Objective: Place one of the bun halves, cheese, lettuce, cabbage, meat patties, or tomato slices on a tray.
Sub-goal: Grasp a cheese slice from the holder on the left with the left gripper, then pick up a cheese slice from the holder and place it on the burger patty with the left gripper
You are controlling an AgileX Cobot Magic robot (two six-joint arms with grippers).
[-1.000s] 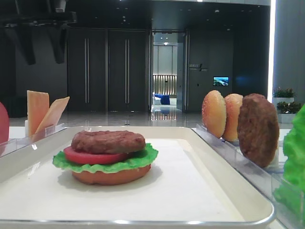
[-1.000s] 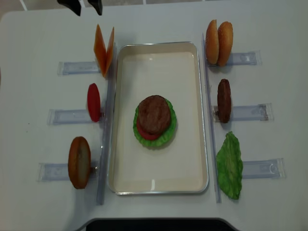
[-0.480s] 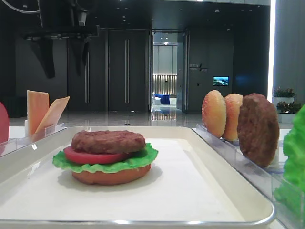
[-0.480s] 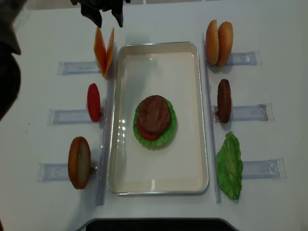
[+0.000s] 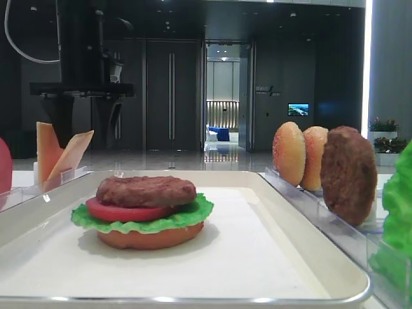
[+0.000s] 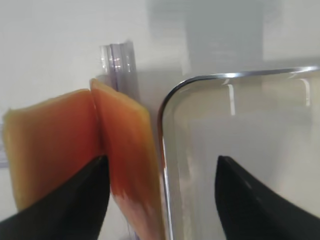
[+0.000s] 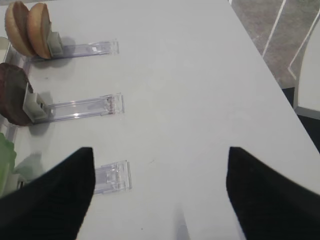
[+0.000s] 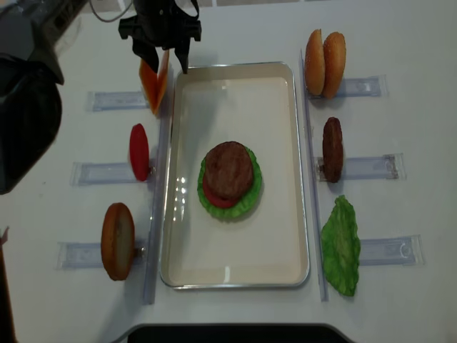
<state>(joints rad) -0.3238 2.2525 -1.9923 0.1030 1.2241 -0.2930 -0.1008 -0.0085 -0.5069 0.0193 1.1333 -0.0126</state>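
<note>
The left gripper [image 8: 162, 61] is positioned directly above the cheese [image 8: 154, 84], jaws apart, nothing held. Two slices stand on edge in a V in the rack [image 8: 114, 100] just left of the tray [image 8: 235, 279]. The slice nearer the tray lies between the jaws, its long axis upright. The right gripper [image 7: 160, 195], well apart, is parked open.

Two cheese [image 8: 154, 84] slices found directly beneath the left tool [image 8: 163, 63]; tray [image 8: 235, 275] corner just right of it; stacked patty [image 8: 228, 170] well beyond.
</note>
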